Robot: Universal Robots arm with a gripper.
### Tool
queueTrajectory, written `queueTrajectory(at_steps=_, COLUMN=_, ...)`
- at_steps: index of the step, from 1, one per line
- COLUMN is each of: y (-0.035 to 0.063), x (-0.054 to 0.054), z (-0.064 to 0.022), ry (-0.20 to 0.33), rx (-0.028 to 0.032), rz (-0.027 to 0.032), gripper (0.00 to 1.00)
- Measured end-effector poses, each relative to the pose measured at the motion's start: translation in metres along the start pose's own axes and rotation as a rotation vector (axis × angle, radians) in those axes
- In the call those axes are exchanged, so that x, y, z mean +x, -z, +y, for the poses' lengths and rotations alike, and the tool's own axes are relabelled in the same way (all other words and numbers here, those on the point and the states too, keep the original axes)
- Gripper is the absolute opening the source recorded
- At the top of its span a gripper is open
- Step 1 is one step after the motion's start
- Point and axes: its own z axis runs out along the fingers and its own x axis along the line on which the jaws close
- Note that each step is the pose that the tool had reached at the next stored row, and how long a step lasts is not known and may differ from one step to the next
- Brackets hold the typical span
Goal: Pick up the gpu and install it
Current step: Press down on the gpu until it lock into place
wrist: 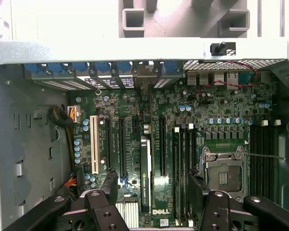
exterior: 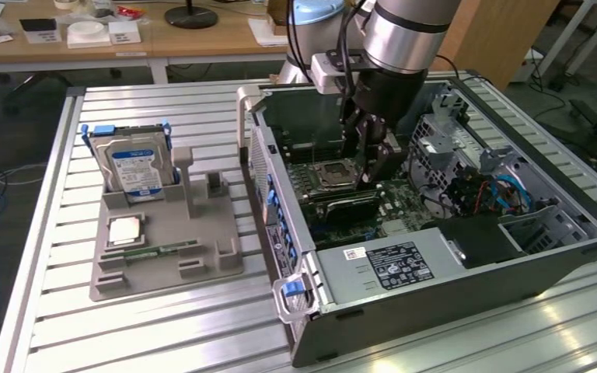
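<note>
My claw (exterior: 373,159) is down inside the open computer case (exterior: 547,256), black metal fingers (wrist: 106,190) spread wide apart with nothing between them. From the wrist view I can see both finger assemblies, matte black and bolted, framing the green motherboard (wrist: 183,125) below.

Right between the fingers stands the gpu (wrist: 145,175), a thin flat card on edge in one of the long black slots, its narrow top showing a pale strip. It sits upright among the parallel expansion slots, just beside a white slot (wrist: 93,144) and the black ones. The claw is not touching it, as far as I can tell.

On the other side of the card, the square CPU socket (wrist: 224,175) with its shiny metal frame and lever. Rows of small blue-topped cylindrical capacitors dot the board. A "DELL" mark is printed near the card's foot.

Outward in the exterior view, the case is dark grey sheet metal, lying on its side, with blue plastic latches (exterior: 292,287) and a silver power supply box (exterior: 382,268) bearing a black label.

Beside the case on the ribbed aluminium tabletop (exterior: 153,326), a grey moulded holder (exterior: 169,256) keeps a boxy silver hard drive (exterior: 133,167) upright, blue-and-white label facing out, plus a slim green memory stick (exterior: 158,251) lying flat.
</note>
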Motion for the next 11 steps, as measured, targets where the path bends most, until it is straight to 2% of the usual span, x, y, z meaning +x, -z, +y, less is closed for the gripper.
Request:
queueTrajectory(at_steps=3, y=0.0, x=0.0, z=0.0, ry=0.0, rx=0.0, rz=0.0, gripper=0.68)
queueTrajectory(at_steps=4, y=0.0, x=0.0, z=0.0, ry=0.0, rx=0.0001, rz=0.0, gripper=0.62)
queueTrajectory(at_steps=5, y=0.0, x=0.0, z=0.0, ry=0.0, rx=0.0, rz=0.0, gripper=0.62)
queueTrajectory(at_steps=8, y=0.0, x=0.0, z=0.0, ry=0.0, rx=0.0, rz=0.0, gripper=0.44)
queueTrajectory(at_steps=11, y=0.0, x=0.0, z=0.0, ry=0.0, rx=0.0, rz=0.0, gripper=0.38)
